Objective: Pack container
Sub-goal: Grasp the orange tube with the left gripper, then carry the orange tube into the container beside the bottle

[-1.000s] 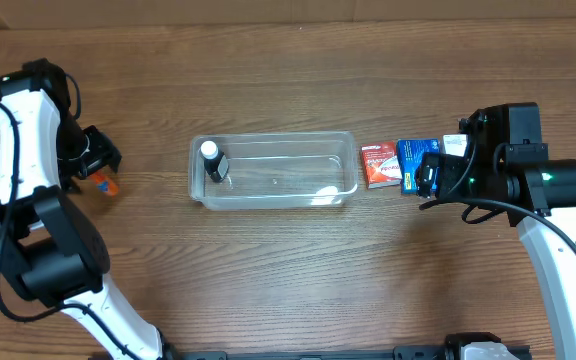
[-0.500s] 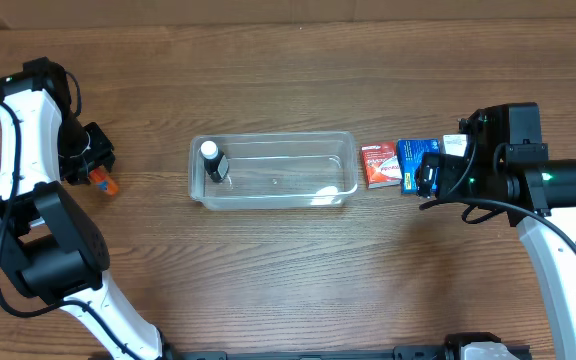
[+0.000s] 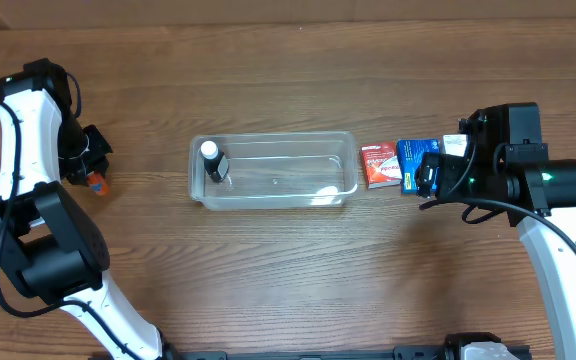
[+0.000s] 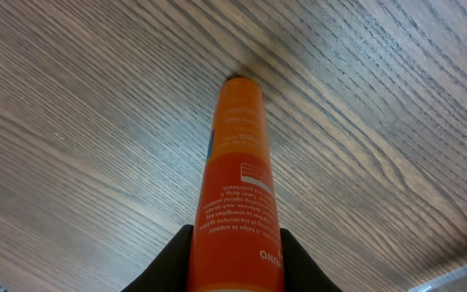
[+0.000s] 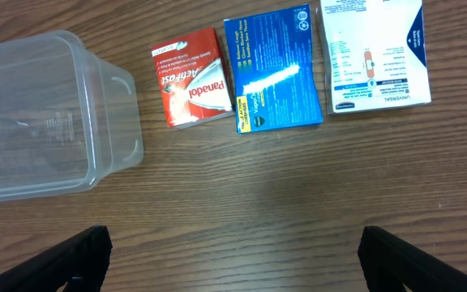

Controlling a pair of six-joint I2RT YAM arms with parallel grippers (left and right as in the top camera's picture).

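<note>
Left claw (image 4: 235, 264) pinching orange tube (image 4: 240, 178) between both fingers, tube's far end at the wood surface (image 4: 71, 122), far left side. Right claw (image 5: 237, 255) spread wide, holding nothing, above bare surface. Ahead of it a row: red Panadol box (image 5: 191, 77), blue box (image 5: 272, 69), white box (image 5: 373, 53). Clear container (image 3: 278, 202) mid-surface, just beside red box, small white-capped bottle (image 3: 211, 158) inside at its left end

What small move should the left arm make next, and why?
Probably lift the orange tube a little: the left gripper is shut on it, and the container it likely belongs in stands well apart, to the right.
</note>
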